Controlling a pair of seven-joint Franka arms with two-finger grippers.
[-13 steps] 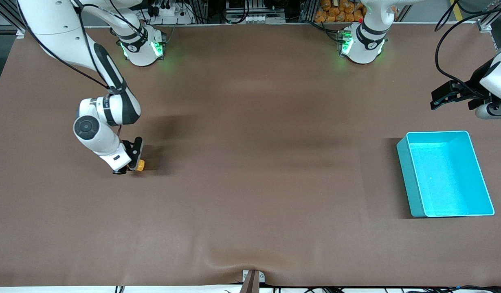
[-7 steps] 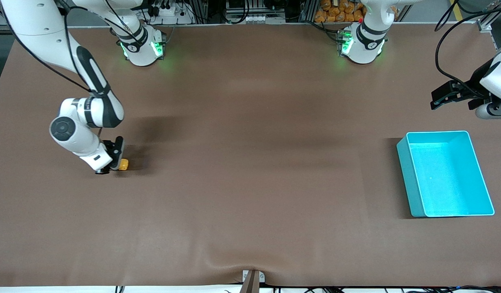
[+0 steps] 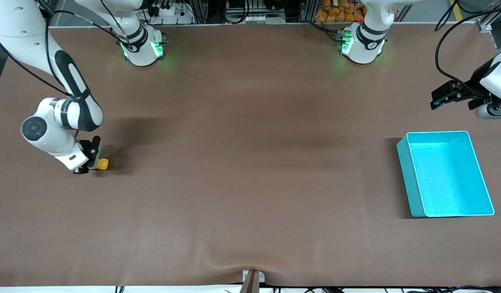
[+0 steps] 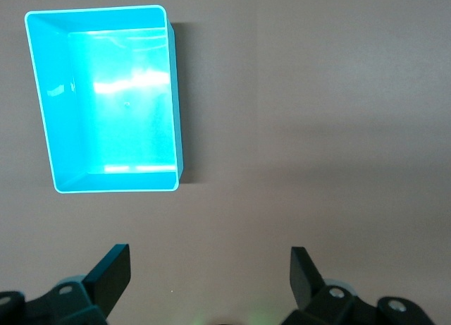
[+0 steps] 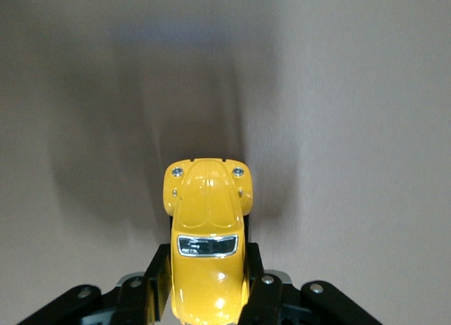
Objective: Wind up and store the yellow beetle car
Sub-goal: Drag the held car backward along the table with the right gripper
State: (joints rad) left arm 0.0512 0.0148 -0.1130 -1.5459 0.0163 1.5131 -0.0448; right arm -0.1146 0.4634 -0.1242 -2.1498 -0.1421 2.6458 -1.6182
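Dragged farther toward nine o'clock: yellow beetle car point(image 3: 102, 163), clamped in right gripper point(image 3: 93, 165), low at table point(image 3: 250, 171). Winding underway; storing in turquoise bin point(image 3: 405, 179) unstarted. Left gripper point(image 3: 440, 98), jaws apart, waiting above bin.

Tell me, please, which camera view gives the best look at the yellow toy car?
The right wrist view: the yellow toy car fills the middle, hood and windshield plain, clamped in the right claw. The front view shows it only as a small yellow speck at that claw, toward the right arm's end of the table. The left wrist view does not show it.
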